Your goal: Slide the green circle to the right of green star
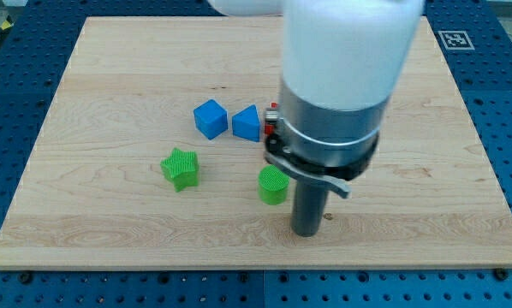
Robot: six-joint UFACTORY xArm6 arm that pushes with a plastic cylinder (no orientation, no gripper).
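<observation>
You are looking at no readable words or numbers; only a black-and-white square marker (451, 39) is showing, well beyond my tip (307, 231), toward the view's top right.

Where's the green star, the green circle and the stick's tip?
green star (181, 167), camera view, middle of its top face.
green circle (273, 182), camera view, its ridged top.
my tip (306, 232), camera view, the rod's very bottom end, right of the circle.

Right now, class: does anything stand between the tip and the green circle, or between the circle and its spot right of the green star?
Nothing visible does. My tip sits just to the view's right of the green circle, with bare board between. The circle already lies to the view's right of the green star, and no block stands between them.
</observation>
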